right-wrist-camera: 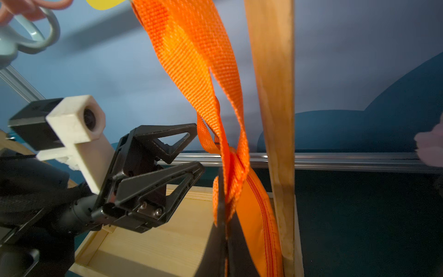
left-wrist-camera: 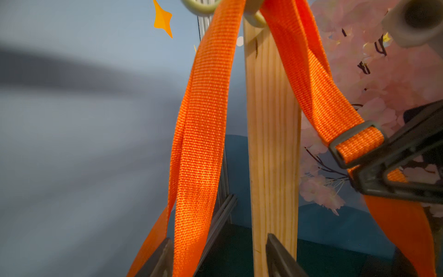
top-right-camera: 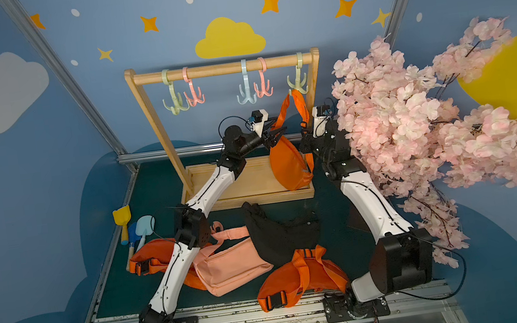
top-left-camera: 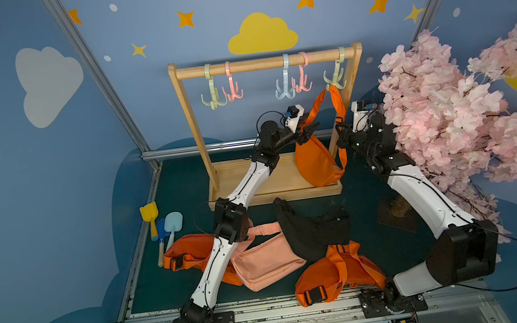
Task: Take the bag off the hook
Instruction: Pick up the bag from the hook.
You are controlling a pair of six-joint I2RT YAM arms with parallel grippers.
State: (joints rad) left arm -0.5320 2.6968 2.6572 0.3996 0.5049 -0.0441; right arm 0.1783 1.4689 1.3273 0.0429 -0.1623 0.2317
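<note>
An orange bag (top-left-camera: 316, 161) (top-right-camera: 290, 165) hangs by its strap from the green hook (top-left-camera: 335, 75) (top-right-camera: 298, 80) at the right end of the wooden rack. My left gripper (top-left-camera: 312, 129) (top-right-camera: 277, 132) (left-wrist-camera: 218, 239) is open. The strap's left strand (left-wrist-camera: 201, 144) runs between its jaws, against one finger. My right gripper (top-left-camera: 340, 124) (top-right-camera: 304, 127) (right-wrist-camera: 224, 182) is shut on the strap's right strand, just below the black slider buckle (left-wrist-camera: 354, 141). In the right wrist view the left gripper (right-wrist-camera: 201, 148) shows open beside the strap. The bag's body rests low against the rack post (left-wrist-camera: 273, 144).
The rack bar (top-left-camera: 264, 63) carries other empty hooks in green, pink and blue. On the floor lie a pink bag (top-left-camera: 263, 260), a black bag (top-left-camera: 313, 229) and two orange bags (top-left-camera: 336, 274). Toy shovels (top-left-camera: 160, 226) lie at the left. A pink blossom tree (top-left-camera: 446, 103) crowds the right arm.
</note>
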